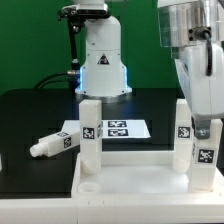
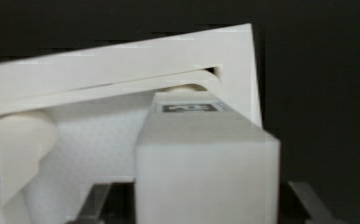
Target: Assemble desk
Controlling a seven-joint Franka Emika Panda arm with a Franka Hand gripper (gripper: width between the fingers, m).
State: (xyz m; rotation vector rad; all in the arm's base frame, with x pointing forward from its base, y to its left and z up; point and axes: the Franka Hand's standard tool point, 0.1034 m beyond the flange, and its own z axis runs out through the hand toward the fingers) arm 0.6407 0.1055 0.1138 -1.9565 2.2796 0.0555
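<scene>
The white tabletop panel (image 1: 120, 180) lies at the front of the black table. Two white legs stand upright on it, one at the exterior view's left (image 1: 90, 135) and one further right (image 1: 183, 130). A third leg (image 1: 206, 160) stands at the panel's corner on the exterior view's right, under my gripper (image 1: 205, 130). In the wrist view this leg (image 2: 203, 150) runs down to the panel (image 2: 88, 85). My gripper (image 2: 200, 192) is closed on the leg, with a finger (image 2: 102, 200) on each side. A fourth leg (image 1: 55, 145) lies loose on the table.
The marker board (image 1: 125, 129) lies flat behind the panel, in front of the robot base (image 1: 100, 65). A green wall closes the back.
</scene>
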